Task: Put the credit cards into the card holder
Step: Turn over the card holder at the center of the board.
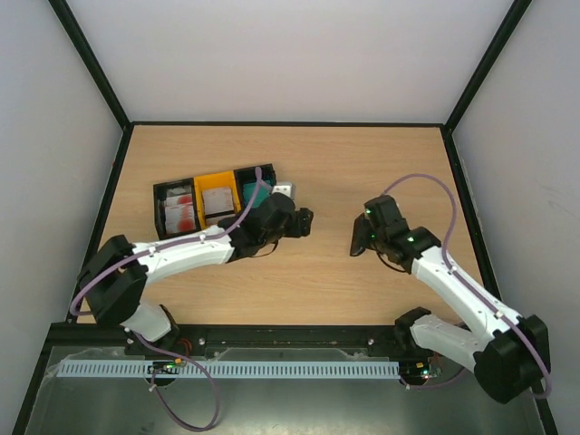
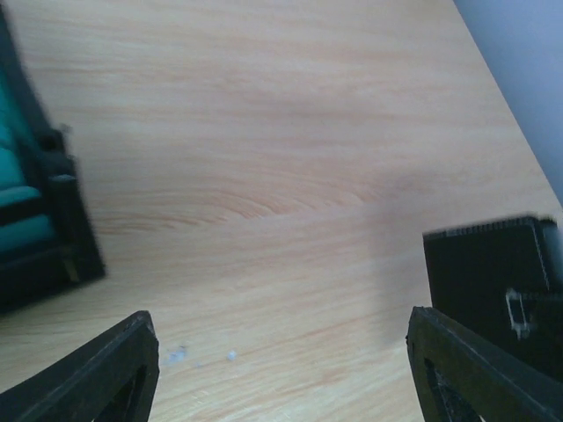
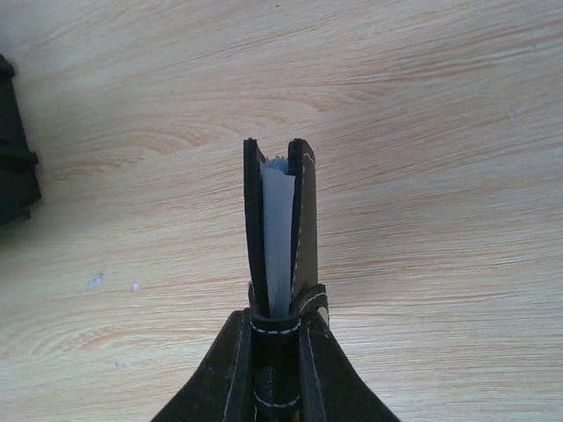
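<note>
In the right wrist view, the black card holder (image 3: 303, 220) is seen edge-on above the table, with a pale card (image 3: 279, 220) standing between its two leaves. My right gripper (image 3: 280, 387) is shut on its lower end. From the top view, that right gripper (image 1: 360, 240) holds the card holder (image 1: 356, 246) right of centre. My left gripper (image 1: 304, 222) is open and holds nothing, hovering between the bins and the holder. The left wrist view has bare wood between its fingers (image 2: 114, 369), teal credit cards (image 2: 13, 202) at the left edge and the card holder (image 2: 488, 272) at right.
A row of three bins (image 1: 156, 192) stands at the back left: a black one with red-and-white cards (image 1: 179, 210), a yellow one with white dark-striped cards (image 1: 218, 201), and a black one with teal cards (image 1: 251, 188). A small white part of my left arm shows beside them.
</note>
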You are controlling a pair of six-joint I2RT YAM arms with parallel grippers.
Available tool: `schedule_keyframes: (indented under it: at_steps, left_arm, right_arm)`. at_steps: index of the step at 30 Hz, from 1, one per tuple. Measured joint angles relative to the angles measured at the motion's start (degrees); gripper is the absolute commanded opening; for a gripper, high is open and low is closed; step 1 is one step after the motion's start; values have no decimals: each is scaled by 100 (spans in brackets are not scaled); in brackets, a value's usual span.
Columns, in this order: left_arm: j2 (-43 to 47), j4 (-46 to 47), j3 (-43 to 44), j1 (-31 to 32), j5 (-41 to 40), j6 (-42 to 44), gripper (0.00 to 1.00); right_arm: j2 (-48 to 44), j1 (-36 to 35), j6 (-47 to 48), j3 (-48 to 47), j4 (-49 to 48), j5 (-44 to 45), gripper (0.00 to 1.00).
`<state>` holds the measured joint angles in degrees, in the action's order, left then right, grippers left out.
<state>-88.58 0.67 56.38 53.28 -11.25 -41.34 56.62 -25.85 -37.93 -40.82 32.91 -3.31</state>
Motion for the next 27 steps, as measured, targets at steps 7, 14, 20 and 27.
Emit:
schedule_keyframes:
  at_steps: [7, 14, 20, 27]
  left_arm:
    - [859, -363, -175, -474, -553, 83, 90]
    - [1355, -435, -627, -1272, -540, 92, 91]
    - [1370, -577, -767, -1456, -468, 94, 91]
    - [1628, -579, -916, -1458, -525, 35, 100]
  right_arm:
    - [1029, -844, -85, -804, 721, 1412, 4]
    - [2103, -1447, -374, -1134, 1342, 2710, 4]
    - [3421, -2275, -566, -1204, 1499, 3130, 4]
    - [4415, -2850, -291, -1670, 999, 2444, 49]
